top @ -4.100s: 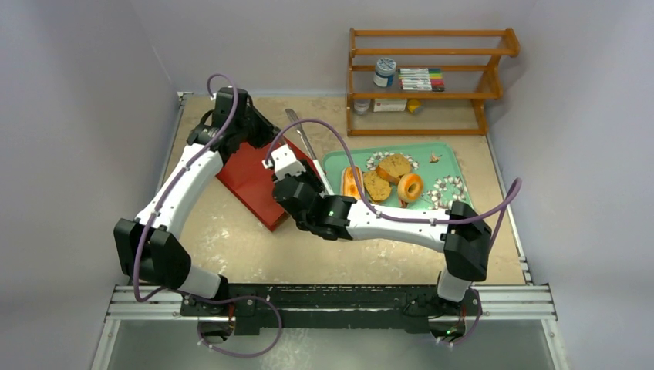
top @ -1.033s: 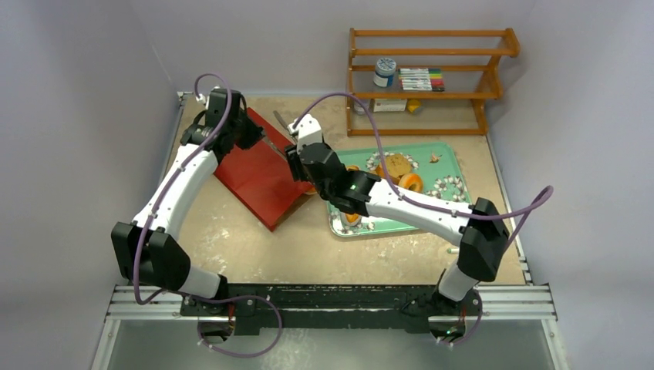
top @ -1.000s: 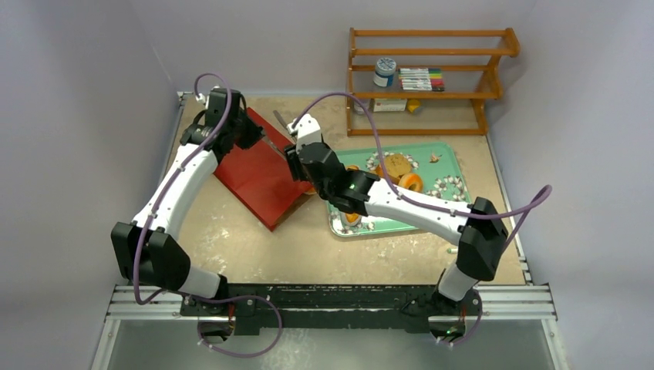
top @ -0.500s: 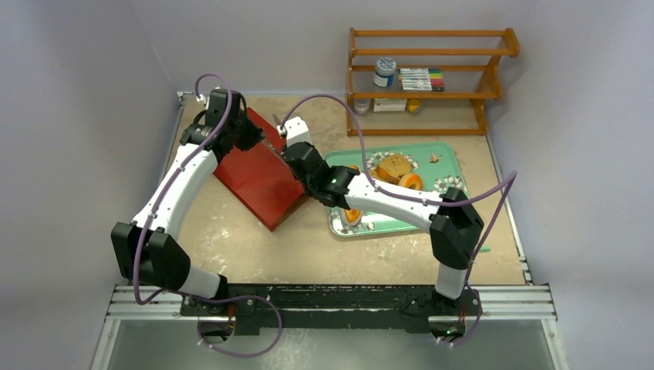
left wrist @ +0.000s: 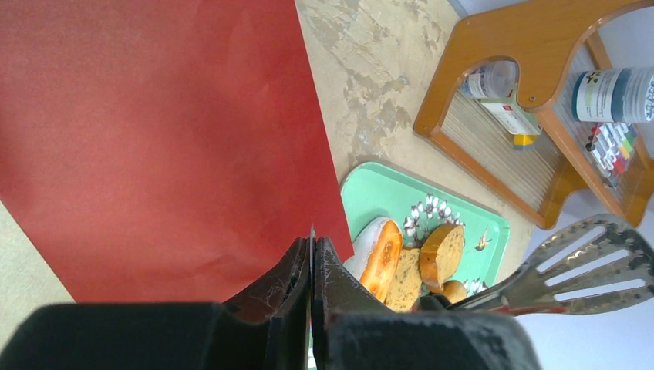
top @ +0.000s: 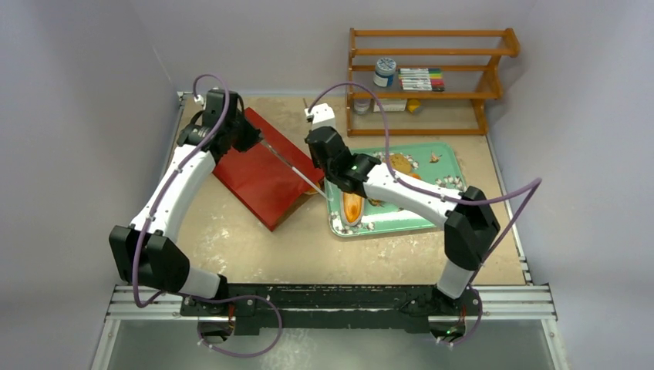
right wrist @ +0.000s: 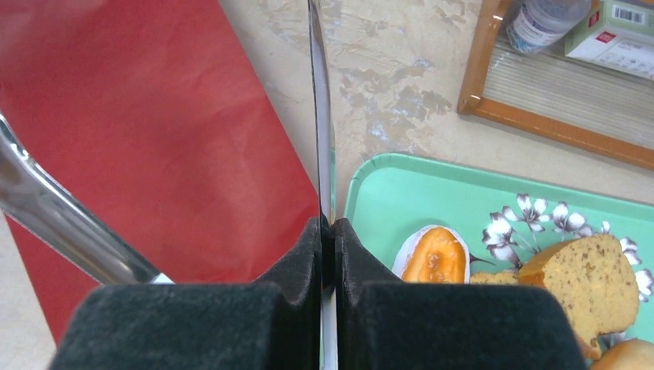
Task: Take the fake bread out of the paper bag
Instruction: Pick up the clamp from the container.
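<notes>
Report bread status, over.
Left gripper: jaws shut on metal tongs. Right gripper: jaws shut on metal tongs. Fake bread on green tray. Tongs span bag to tray.

I have two long white arm shells [top: 181, 181] joined by chunky black joint housings [top: 150, 258]. A thin purple cable [top: 501, 202] loops loosely along each arm from base to wrist. My fingers [right wrist: 289, 304] are matte black wedges, the left pair [left wrist: 270, 297] scuffed pale near the tips.

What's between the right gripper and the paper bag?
Only the metal tongs: one arm clamped in the shut right gripper, the other crossing over the paper bag. Nothing else visible between them.
</notes>
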{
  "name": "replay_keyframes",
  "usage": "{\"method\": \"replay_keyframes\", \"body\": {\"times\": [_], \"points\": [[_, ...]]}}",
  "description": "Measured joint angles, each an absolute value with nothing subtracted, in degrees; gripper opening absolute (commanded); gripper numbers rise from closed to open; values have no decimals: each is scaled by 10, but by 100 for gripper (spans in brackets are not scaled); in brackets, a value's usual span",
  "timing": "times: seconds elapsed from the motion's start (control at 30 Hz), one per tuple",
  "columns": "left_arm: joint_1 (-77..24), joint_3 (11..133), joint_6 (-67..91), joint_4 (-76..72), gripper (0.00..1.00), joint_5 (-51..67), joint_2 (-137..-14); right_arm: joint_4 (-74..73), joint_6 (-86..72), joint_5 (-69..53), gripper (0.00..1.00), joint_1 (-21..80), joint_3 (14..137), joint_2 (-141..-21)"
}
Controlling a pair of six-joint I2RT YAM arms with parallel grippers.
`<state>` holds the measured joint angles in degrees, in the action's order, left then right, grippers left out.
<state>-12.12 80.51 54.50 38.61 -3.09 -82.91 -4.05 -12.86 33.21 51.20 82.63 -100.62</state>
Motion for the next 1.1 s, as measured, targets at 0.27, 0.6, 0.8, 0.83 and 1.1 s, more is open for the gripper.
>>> {"method": "replay_keyframes", "body": {"times": [0.27,0.6,0.8,0.83,1.1], "points": [[-112,784,543,388,0,-28,-785,-29,-163,300,0,482,792,-952],[-98,808,562,369,0,-13,-821,-18,-130,254,54,484,823,-972],[-93,849,565,370,0,-20,-857,-19,-106,258,67,481,826,-979],[-93,858,565,372,0,-20,-864,-18,-101,259,67,481,825,-977],[-92,945,564,389,0,-5,-927,18,-34,267,87,506,762,-902]]}}
